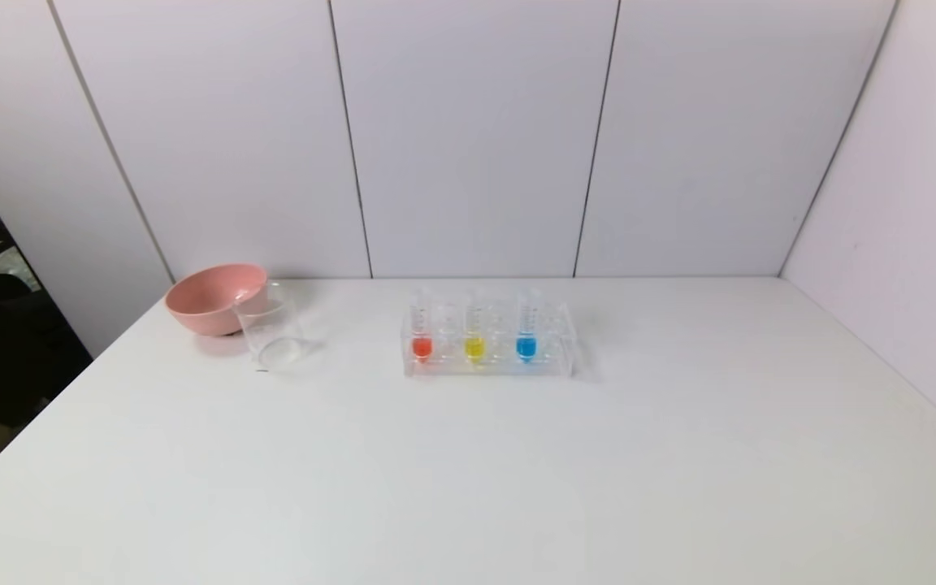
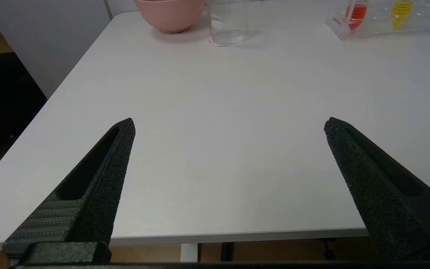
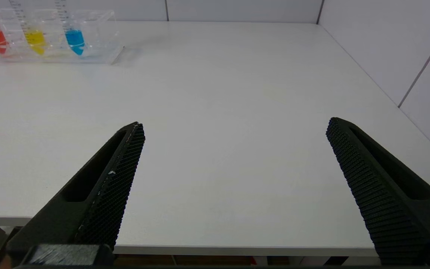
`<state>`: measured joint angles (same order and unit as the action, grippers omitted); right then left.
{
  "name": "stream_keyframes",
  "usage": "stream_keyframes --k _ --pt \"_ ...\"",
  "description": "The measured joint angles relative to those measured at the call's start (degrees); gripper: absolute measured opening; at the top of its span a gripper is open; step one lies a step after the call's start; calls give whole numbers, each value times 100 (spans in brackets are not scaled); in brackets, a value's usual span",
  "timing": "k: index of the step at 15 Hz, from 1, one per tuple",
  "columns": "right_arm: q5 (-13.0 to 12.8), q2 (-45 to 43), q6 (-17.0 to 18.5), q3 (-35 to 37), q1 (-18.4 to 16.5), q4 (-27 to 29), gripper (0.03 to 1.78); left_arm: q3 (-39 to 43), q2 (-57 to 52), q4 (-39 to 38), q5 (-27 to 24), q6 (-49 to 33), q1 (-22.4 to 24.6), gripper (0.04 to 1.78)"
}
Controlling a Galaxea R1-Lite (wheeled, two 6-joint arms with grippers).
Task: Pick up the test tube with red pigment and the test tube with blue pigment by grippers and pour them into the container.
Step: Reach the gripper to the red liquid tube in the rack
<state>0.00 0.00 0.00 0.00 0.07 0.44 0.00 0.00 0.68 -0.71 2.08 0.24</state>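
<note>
Near the desk's (image 1: 468,455) back edge, a rack (image 1: 490,361) holds 3 upright tubes: red tube (image 1: 422,333), yellow tube (image 1: 474,335), blue tube (image 1: 526,333). The beaker (image 1: 270,333) stands beside the bowl (image 1: 212,297) toward the back-left corner. Left gripper (image 2: 230,125) and right gripper (image 3: 235,127) hang at the front edge, jaws spread, holding nothing.

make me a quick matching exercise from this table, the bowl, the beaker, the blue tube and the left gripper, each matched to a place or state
Things:
1. pink bowl
2. container
3. test tube with blue pigment
4. left gripper

Places or states:
A. upright at the rack's right end
B. at the table's near edge, wide open, holding nothing
C. clear, just right of the bowl, nearer the robot
D. far left, by the wall

Pairs: 1-D, 2-C, 3-A, 4-B
</note>
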Motion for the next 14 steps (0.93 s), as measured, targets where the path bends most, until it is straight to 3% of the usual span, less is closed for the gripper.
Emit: stream_keyframes --k 8,14 --pt "0 0 0 0 0 2 177 -413 0 107 -118 -24 -4 177" --pt "0 0 0 0 -2 0 177 -1910 160 1189 -519 -27 -4 177"
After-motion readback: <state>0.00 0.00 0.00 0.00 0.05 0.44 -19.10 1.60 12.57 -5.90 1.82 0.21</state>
